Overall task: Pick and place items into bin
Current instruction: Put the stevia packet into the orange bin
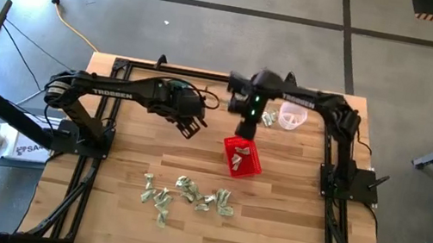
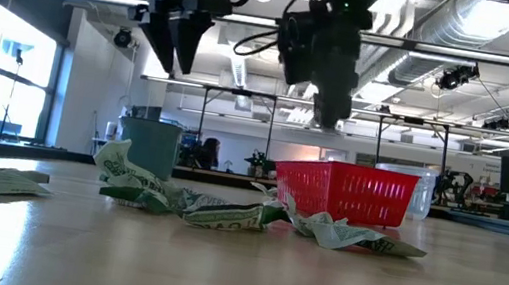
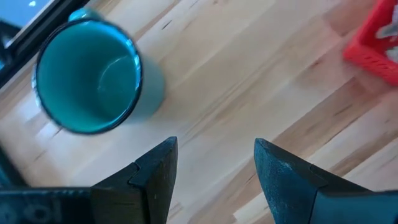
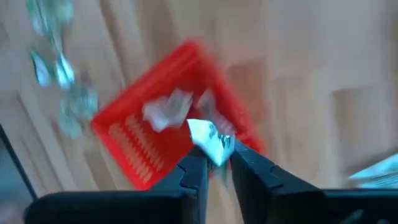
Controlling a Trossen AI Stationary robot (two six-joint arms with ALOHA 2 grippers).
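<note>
Progress: basket [image 1: 242, 157] at mid-worktop [image 1: 287, 229] already holds at least one wrapper; about a dozen wrappers [image 1: 188, 194] remain scattered on the near side
Right tool [image 4: 215, 163]: above the basket, fingers pinching one wrapper [image 4: 210, 138], apparently not yet released
Left tool [image 3: 214, 163]: waiting, jaws apart, empty, above bare wood near a teal cup [image 3: 87, 74]
View difference: only the right wrist view shows the pinched piece; the high view alone shows the whole remaining scatter

Both arms are matte black with white TROSSEN lettering along their links. A green light glows on the right arm's wrist. Black cables loop at the left arm's wrist, and each gripper has two dark tapered fingers.
</note>
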